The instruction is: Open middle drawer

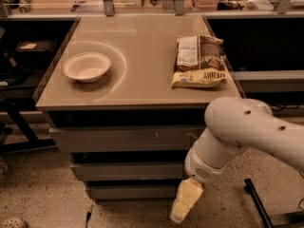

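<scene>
The cream pincer (186,201) was held at lower centre, just below the plain grey middle drawer front (128,171), presumably to engage it; its state could not be determined.

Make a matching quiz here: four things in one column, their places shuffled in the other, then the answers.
1. white round bowl
2. brown and white snack bag
3. plain grey middle drawer
4. pale yellow gripper

A. right side of the tabletop
B. low, near the speckled floor
C. left side of the tabletop
D. shut, under the scratched top drawer

Pairs: 1-C, 2-A, 3-D, 4-B
</scene>
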Action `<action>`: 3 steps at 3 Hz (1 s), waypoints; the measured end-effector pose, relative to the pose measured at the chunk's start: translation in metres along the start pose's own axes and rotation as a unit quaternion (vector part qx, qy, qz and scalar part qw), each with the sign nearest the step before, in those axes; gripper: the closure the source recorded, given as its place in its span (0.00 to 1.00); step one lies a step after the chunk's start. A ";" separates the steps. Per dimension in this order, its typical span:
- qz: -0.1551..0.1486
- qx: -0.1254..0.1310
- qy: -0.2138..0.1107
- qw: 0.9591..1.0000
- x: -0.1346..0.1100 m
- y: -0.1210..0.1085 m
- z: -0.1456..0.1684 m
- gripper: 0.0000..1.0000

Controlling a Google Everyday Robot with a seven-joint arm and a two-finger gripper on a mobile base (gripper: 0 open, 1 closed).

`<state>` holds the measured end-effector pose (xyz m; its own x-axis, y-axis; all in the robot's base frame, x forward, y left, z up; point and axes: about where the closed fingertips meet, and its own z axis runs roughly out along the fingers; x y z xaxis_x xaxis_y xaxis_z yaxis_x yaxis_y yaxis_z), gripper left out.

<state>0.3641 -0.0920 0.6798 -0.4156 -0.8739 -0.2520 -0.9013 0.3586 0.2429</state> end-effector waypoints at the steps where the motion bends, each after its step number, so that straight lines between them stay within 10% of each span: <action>1: 0.043 -0.020 -0.003 0.999 0.002 -0.008 0.069 0.00; 3: 0.048 -0.029 -0.031 0.998 0.000 -0.016 0.091 0.00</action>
<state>0.3673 -0.0680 0.5909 -0.5088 -0.8135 -0.2817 -0.8487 0.4193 0.3223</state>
